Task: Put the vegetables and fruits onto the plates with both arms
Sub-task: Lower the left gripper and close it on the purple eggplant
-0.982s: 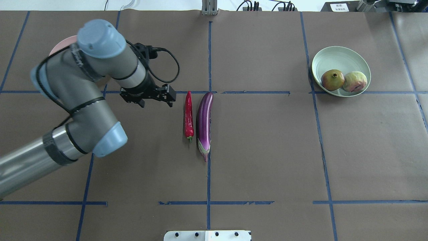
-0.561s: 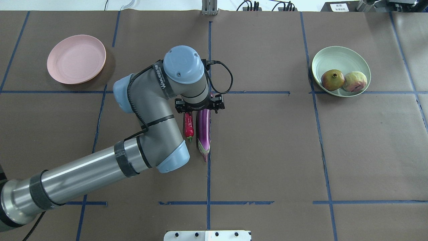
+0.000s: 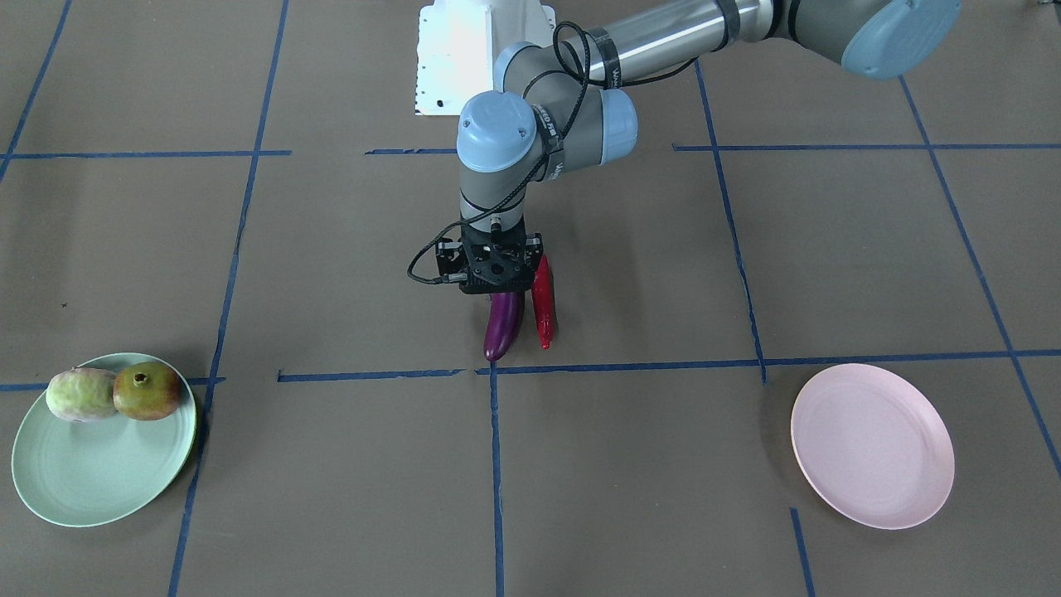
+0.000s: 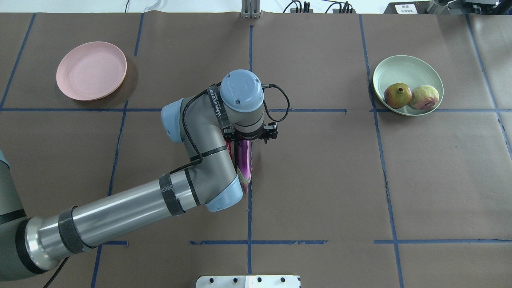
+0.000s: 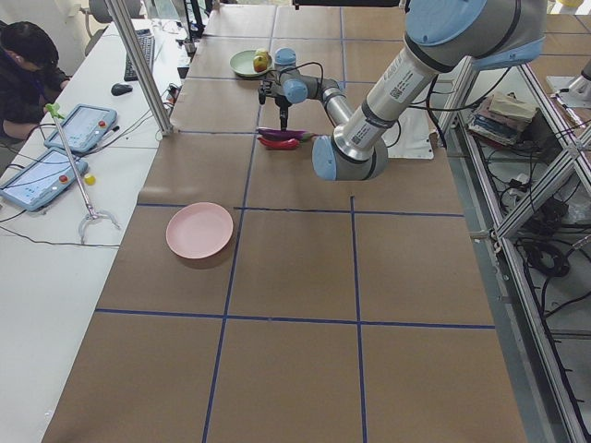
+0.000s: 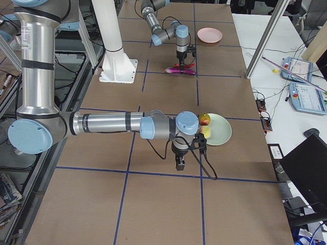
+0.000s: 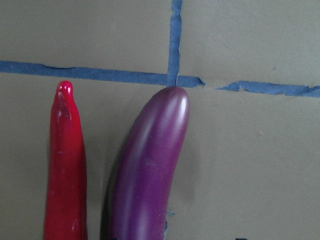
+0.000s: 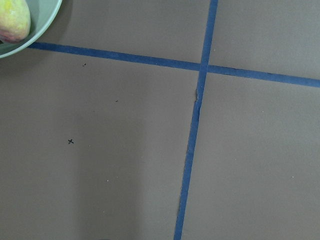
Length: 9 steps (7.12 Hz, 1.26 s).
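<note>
Two vegetables lie on the surface: the eggplant (image 3: 503, 327) directly beneath the left arm's (image 4: 200, 136) jaws, the chili (image 3: 543, 311) just beside them. Whether the jaws stand apart cannot be told. Recommend: straddle the eggplant's middle, clear of the chili, before closing.

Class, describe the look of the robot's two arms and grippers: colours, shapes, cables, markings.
Both the left arm and right arm are silver-grey tubes with rounded light-blue joint caps and black bands. The left gripper and right gripper are black, each with a looping black cable. White lettering marks the left wrist.
</note>
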Motion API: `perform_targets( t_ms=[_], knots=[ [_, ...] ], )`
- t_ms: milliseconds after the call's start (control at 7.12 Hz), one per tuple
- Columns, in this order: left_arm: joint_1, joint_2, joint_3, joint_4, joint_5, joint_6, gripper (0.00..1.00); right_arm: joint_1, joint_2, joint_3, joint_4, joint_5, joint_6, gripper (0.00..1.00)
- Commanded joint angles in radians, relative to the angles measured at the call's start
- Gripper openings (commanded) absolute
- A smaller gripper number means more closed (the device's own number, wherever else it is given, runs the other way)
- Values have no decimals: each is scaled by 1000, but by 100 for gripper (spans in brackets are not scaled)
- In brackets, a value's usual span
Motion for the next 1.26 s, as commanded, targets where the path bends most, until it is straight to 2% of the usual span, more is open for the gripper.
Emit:
perform_targets(
  t_ms=[0,702,1123],
  knots=[
    [-4,2,5,1,3,6,80,0,0,-1,0,1,0,100],
    [-22,35,-13,2,2,7,79,0,1,-2,0,-1,0,100],
    [-13,35,-12,-1,2,0,59,0,0,-4,0,-1,0,100]
  ],
)
